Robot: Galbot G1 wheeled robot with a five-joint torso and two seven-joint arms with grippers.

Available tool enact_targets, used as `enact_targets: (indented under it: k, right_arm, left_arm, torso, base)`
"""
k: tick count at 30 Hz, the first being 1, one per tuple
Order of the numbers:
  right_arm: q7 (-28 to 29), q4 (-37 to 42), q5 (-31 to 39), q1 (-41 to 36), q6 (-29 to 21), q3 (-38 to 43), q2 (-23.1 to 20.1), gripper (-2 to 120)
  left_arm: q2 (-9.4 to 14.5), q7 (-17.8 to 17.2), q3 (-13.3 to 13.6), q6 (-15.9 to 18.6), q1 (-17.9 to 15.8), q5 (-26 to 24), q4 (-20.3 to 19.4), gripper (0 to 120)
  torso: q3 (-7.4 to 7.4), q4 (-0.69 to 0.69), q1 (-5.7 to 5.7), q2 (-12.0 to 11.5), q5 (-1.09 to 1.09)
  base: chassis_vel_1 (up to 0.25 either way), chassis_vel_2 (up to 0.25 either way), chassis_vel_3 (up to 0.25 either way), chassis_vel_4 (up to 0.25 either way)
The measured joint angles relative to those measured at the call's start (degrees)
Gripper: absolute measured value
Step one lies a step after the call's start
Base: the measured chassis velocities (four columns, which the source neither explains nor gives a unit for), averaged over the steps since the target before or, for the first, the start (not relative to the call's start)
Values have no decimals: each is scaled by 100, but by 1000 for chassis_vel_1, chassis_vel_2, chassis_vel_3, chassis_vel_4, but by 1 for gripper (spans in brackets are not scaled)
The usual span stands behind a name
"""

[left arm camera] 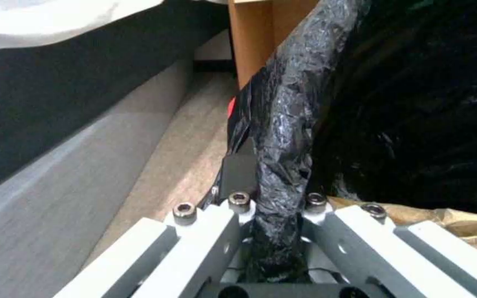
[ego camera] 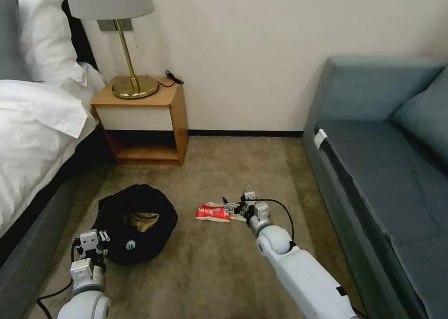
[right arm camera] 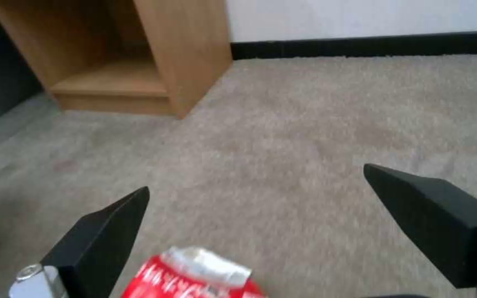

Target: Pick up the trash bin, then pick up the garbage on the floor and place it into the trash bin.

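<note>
The trash bin (ego camera: 135, 223) sits low over the carpet (ego camera: 210, 272) beside the bed (ego camera: 32, 137), its black bag (left arm camera: 288, 124) crinkled over the rim. The left gripper (ego camera: 93, 244) is at the bin's near edge, and the left wrist view shows its jaws closed on the bag-covered rim, which runs straight up between them. Just past that gripper, inside the bin, lies crumpled brown paper (ego camera: 142, 221).

The red-and-white snack packet (ego camera: 213, 212) lies flat on the carpet, well below the right gripper (ego camera: 232, 207). In the right wrist view that gripper (right arm camera: 255, 207) stands wide open, its dark fingers (right arm camera: 106, 231) spread apart, with nothing between them and the packet on the carpet below. Beyond the fingers stand the wooden nightstand (right arm camera: 139, 62) and the wall.
</note>
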Motion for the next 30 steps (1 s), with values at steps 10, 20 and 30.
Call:
enact_targets:
  k: [10, 20, 30]
  right_arm:
    - [-246, -124, -84, -2, 59, -177, -6, 100]
    - [-969, -432, -273, 300, 157, -711, -93, 100]
    - [-2376, -704, -548, 1068, -91, -1432, -242, 100]
  left_arm:
    - [25, 13, 9, -1, -81, -26, 112, 1]
    - [52, 70, -22, -19, -102, -83, 259, 1]
    - [87, 166, -69, -3, -8, -54, 229, 1]
  torso:
    - [0, 0, 0, 0, 0]
    - [1, 0, 1, 0, 4]
    - [0, -1, 0, 0, -1]
  base:
    - [-174, 175, 171, -180]
    - [-163, 156, 150, -151]
    - [-11, 18, 19, -11]
